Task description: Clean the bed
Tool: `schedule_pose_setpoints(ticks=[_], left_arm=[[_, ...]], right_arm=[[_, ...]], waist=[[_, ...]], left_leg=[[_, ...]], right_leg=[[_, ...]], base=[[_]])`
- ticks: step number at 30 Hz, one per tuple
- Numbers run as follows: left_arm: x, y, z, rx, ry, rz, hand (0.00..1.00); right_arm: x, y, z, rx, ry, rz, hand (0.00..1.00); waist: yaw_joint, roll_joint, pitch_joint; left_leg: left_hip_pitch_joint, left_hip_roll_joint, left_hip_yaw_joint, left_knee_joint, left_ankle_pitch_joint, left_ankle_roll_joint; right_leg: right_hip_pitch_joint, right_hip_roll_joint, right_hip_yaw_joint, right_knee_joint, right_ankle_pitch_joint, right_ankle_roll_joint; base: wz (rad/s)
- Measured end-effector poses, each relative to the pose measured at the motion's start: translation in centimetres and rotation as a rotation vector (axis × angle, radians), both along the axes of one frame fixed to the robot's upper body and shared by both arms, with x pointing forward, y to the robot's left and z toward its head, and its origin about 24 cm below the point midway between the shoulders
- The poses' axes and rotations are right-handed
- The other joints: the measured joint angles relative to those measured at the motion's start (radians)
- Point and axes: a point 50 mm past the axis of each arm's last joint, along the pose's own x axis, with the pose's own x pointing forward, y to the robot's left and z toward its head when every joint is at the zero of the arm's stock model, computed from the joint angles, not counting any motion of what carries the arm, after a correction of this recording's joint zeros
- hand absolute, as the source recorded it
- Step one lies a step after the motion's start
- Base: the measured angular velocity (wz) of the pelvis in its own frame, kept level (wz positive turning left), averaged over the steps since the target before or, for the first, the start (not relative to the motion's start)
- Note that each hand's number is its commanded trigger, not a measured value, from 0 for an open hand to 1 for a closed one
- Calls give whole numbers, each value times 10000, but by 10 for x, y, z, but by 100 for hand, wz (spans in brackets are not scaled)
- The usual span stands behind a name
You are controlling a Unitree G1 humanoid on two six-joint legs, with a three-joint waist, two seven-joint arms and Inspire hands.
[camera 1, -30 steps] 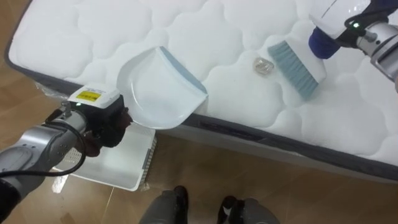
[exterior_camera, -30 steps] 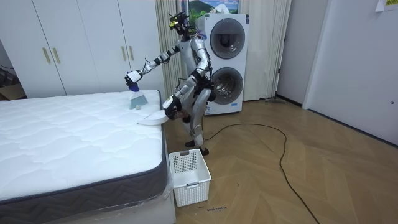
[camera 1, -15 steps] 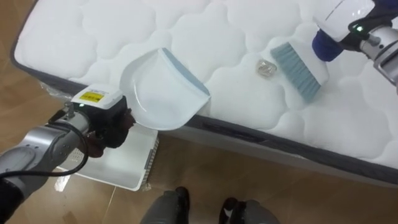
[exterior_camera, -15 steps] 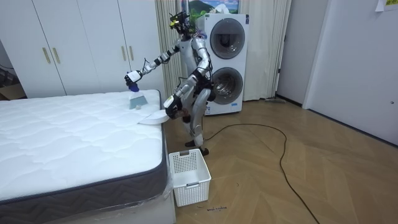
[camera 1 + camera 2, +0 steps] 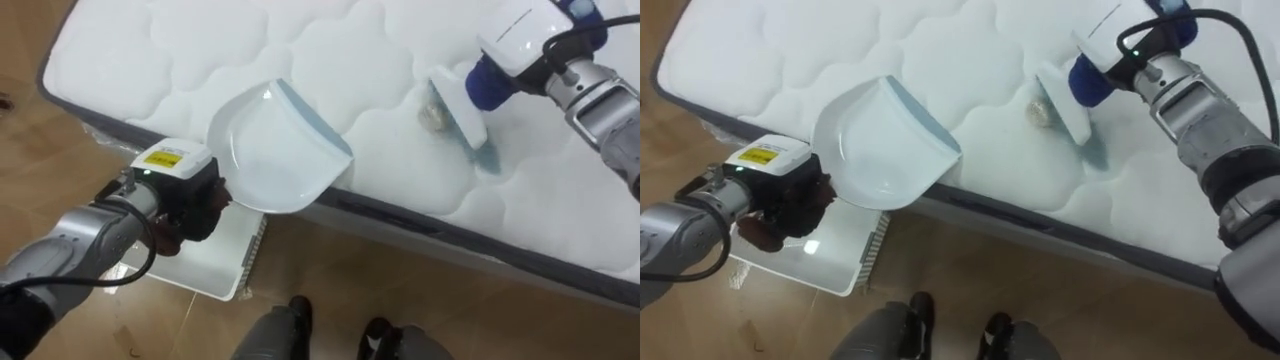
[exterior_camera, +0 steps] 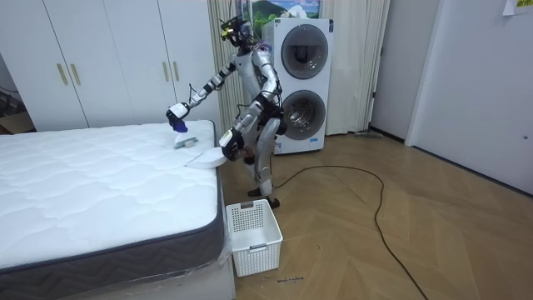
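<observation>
Standing at the edge of the mattress (image 5: 200, 50), the robot has its left hand (image 5: 190, 205) clenched on the dustpan (image 5: 275, 150), whose pan rests on that edge. A white basket (image 5: 215, 265) sits on the floor beneath the hand. The right hand (image 5: 520, 45) grasps the blue-handled brush (image 5: 460, 105), its bristles on the quilting just beside a small crumpled scrap (image 5: 433, 117). The room view adds stacked washing machines (image 6: 300, 83) behind the robot. A yellow label (image 5: 163, 157) sits on the left wrist, its print illegible.

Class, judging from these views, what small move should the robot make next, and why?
Probably the right hand should sweep the brush toward the dustpan: the brush head rests beside the small crumpled scrap on the mattress, and the left hand holds the dustpan at the mattress edge, mouth facing it.
</observation>
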Motion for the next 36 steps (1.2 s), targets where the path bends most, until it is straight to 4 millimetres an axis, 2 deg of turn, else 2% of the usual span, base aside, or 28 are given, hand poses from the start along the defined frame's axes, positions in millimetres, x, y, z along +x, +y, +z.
schedule_pose_setpoints(ticks=[3,7,13,21,24,31,36], left_arm=[[0,0,0,2,-17,25,100],[0,-2,1,-34,-43,4,100],[2,-6,1,-143,-82,-61,100],[2,-13,-1,-310,-47,-195,100],[3,-19,-1,-295,-76,-395,100],[2,-20,-3,-76,59,-330,100],[2,-21,-6,-3,146,-205,100]], right_arm=[[0,5,-2,89,-38,220,100],[2,21,-7,379,-66,702,100],[4,39,-13,721,35,1213,100],[5,80,-19,1433,219,2347,100],[5,95,-24,2413,570,2389,100],[6,106,-29,3907,1423,1746,100],[6,116,-32,4531,1996,1499,100]], waist=[[-7,0,0],[-7,12,8],[-12,91,57],[-19,119,42],[-3,119,40],[6,111,35],[-71,116,29]], left_leg=[[-70,-2,-3,39,2,-3],[-95,20,-9,63,2,-3],[-108,29,-60,9,3,-3],[-91,22,-54,-112,40,-62],[-52,-5,-37,-244,83,-62],[134,-44,108,-427,126,-62],[304,-37,134,-423,142,-86]], right_leg=[[-64,-1,1,-4,0,0],[-40,60,19,-116,2,-2],[-32,153,41,-164,41,17],[-111,168,230,-131,40,16],[-111,153,261,-161,40,17],[-105,166,592,-142,42,22],[30,181,619,-165,42,22]], base=[[0],[0],[0],[0],[1],[-2],[-1]])
